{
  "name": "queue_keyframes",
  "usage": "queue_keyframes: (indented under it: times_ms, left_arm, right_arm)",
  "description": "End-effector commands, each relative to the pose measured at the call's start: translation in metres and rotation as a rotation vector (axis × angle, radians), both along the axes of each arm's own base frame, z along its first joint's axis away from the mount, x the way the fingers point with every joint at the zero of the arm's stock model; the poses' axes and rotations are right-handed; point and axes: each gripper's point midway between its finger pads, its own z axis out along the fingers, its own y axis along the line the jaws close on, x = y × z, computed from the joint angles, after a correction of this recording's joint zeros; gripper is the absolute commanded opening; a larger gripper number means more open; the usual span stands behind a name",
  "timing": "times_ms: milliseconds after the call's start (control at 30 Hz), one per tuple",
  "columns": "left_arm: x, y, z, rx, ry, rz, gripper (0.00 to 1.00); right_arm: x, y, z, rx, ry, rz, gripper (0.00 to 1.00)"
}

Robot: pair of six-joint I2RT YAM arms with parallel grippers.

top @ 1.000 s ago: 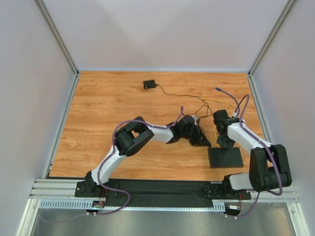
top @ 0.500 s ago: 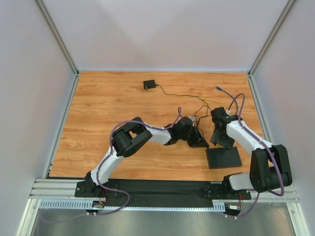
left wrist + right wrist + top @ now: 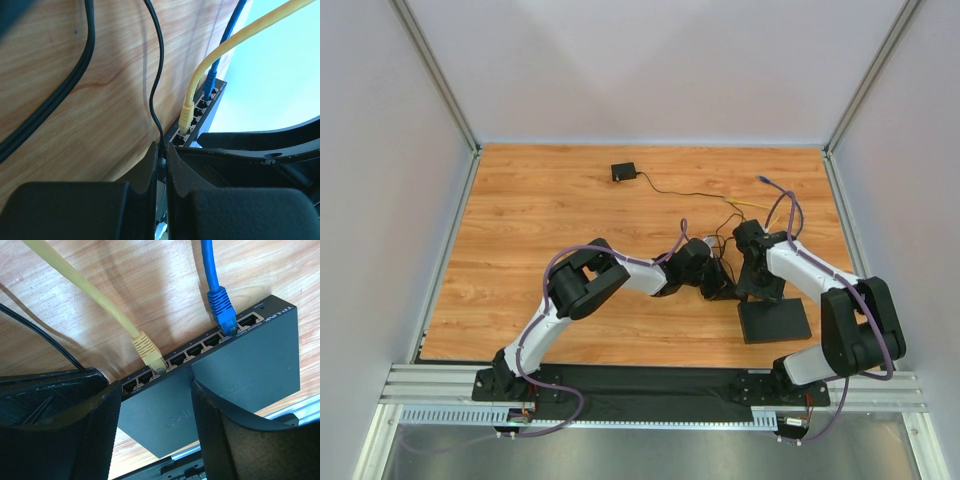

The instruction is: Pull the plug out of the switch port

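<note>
Overhead is blurring what the wrists are giving: right wrist is showing yellow plug [image 3: 147, 352] and blue plug [image 3: 222, 307] sitting in ports of the switch [image 3: 240, 365] at front right, right pincer [image 3: 150, 385] hanging open over it, gripping nothing, left pincer [image 3: 161, 155] pinching a black cord [image 3: 152, 90]; wood-grain worktop [image 3: 540, 220], pale walls [image 3: 650, 70] enclosing.

I saw a matte black switch [image 3: 250, 365] on the orange-brown wood-grain surface [image 3: 165, 285]. It had a yellow plug [image 3: 147, 352], a blue plug [image 3: 221, 307] and a thin black cord [image 3: 155, 75]. My right fingers [image 3: 100, 430] were black.
</note>
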Motion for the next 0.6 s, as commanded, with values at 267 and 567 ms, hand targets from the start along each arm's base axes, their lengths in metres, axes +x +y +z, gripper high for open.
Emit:
queue_keyframes:
  times_ms: [267, 567]
  left_arm:
    - [0.029, 0.004, 0.017, -0.041, 0.009, 0.068, 0.00]
    - [0.056, 0.007, 0.033, -0.026, 0.028, 0.080, 0.00]
  right_arm:
    - [-0.016, 0.010, -0.004, 0.060, 0.006, 0.000, 0.50]
    - [-0.030, 0.025, -0.024, 0.105, 0.083, 0.041, 0.42]
